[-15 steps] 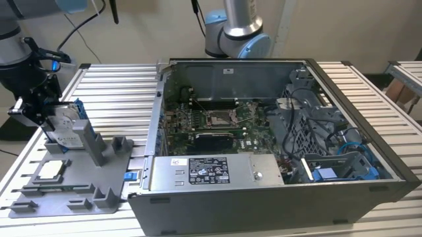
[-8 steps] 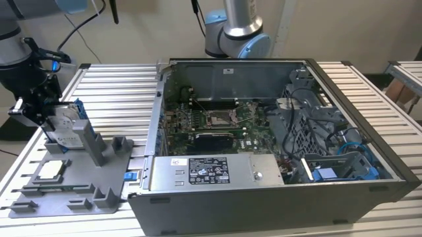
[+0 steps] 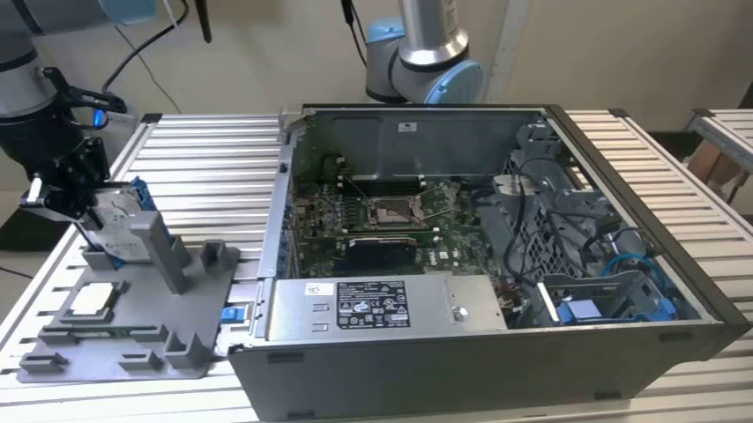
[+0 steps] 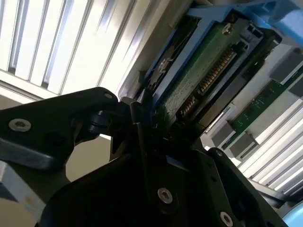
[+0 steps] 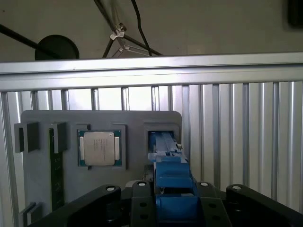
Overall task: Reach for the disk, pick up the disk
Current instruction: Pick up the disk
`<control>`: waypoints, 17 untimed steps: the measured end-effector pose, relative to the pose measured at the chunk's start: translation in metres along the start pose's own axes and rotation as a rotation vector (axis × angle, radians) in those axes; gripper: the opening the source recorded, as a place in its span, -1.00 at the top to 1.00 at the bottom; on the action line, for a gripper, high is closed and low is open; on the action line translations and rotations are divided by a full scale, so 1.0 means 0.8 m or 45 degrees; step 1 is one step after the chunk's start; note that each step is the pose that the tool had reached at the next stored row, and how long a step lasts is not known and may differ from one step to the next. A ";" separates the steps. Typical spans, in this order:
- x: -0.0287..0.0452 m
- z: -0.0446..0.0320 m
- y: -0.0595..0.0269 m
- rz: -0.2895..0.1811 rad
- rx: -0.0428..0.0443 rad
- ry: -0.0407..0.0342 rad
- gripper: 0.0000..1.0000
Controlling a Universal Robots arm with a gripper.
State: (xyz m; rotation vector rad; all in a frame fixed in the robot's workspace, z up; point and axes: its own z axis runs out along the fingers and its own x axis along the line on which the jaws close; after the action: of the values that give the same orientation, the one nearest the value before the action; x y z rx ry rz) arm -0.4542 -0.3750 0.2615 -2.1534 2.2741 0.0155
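Gripper point(image 3: 85, 204), at the exterior view's left, looks clamped on the upper edge of the disk point(image 3: 122, 226), which stands on edge w/ long axis approx. vertical, running straight down from the jaws into the grey fixture point(image 3: 132, 328) slot.

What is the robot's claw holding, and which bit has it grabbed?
The claw holds the disk, clamped on the end of its blue frame.
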 end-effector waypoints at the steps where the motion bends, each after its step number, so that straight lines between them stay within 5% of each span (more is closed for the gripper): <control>1: 0.0000 0.0000 0.000 0.000 0.000 0.0001 1.00; 10: 0.0000 0.0002 0.000 0.000 0.000 0.0003 1.00; 14: 0.0001 0.0003 0.000 0.000 0.001 0.0216 1.00; 17: 0.0000 0.0001 0.000 0.000 0.001 0.0186 1.00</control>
State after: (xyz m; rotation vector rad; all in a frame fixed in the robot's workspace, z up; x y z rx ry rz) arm -0.4543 -0.3750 0.2614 -2.1607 2.2815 -0.0007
